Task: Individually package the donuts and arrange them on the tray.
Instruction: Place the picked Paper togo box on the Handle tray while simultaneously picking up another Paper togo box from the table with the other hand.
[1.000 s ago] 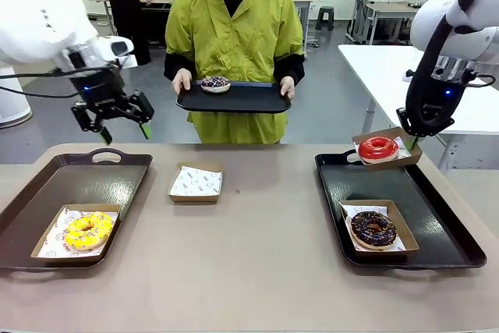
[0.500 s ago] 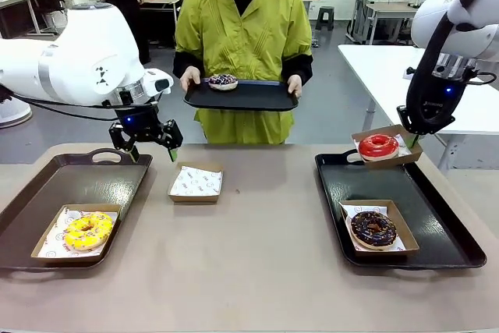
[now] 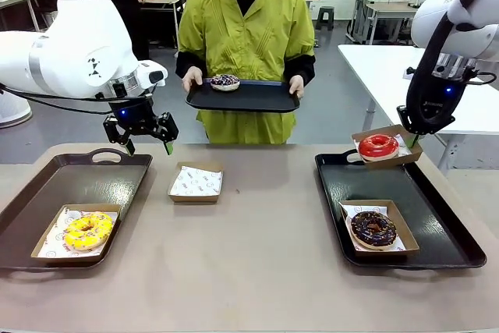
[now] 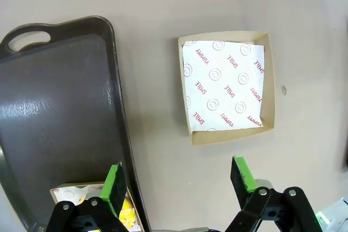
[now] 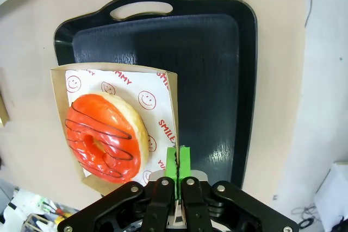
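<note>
The bench (image 3: 257, 286) has plenty of bare top through its middle and along the near edge. A brown tray (image 3: 86, 181) lies at its left end and a black tray (image 3: 440, 208) at its right, and the far part of each is open. Across the bench a person holds a serving tray (image 3: 257, 99) in both hands, with the purple donut (image 3: 224, 81) near one end.

The left claw (image 3: 146, 146) hangs spread wide and empty above the strip between the brown tray and an empty paper-lined box (image 3: 196, 182), touching neither. The right claw (image 3: 411, 140) is pinched tight on the side wall of a second box (image 3: 387, 164) carrying the red donut (image 3: 378, 147), over the black tray's far corner by its handle.

The chocolate donut (image 3: 373, 228) sits boxed at that tray's near end. The yellow donut (image 3: 88, 231) sits boxed at the brown tray's near edge.
</note>
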Controlling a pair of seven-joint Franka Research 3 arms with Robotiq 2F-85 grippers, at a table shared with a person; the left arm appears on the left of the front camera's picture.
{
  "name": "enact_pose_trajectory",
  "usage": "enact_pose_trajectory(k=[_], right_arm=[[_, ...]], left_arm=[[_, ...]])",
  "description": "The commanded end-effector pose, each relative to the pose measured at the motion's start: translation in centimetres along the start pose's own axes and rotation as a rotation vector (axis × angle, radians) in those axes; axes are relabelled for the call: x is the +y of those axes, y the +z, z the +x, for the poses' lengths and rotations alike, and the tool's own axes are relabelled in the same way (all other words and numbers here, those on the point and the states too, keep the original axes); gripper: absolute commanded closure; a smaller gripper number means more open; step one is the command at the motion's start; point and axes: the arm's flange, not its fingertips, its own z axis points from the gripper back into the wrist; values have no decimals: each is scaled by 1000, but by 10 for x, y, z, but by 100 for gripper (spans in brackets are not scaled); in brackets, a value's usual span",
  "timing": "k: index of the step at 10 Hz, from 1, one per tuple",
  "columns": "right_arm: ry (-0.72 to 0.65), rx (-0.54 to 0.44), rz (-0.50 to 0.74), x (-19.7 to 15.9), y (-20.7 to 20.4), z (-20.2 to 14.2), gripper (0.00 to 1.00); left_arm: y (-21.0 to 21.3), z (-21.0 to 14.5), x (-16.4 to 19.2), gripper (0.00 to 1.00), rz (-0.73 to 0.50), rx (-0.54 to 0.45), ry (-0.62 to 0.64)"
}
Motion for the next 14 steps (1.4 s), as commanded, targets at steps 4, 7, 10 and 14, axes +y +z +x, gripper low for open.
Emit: enact_pose_trajectory(k=[4,7,10,14], right_arm=[[-3,-19,-36,2,-11,2,99],[-23,-43,-21,3,-35,17,99],[-6,-1,-45,8,-56,25,99],[11,24,-55,5,-78,33,99]], left_arm=[[-10,4,-6,0,61,-16,-14],[-23,13,-26,0,58,-18,-19],[-32,21,-36,0,58,-9,-8],[-65,40,-36,0,90,36,29]])
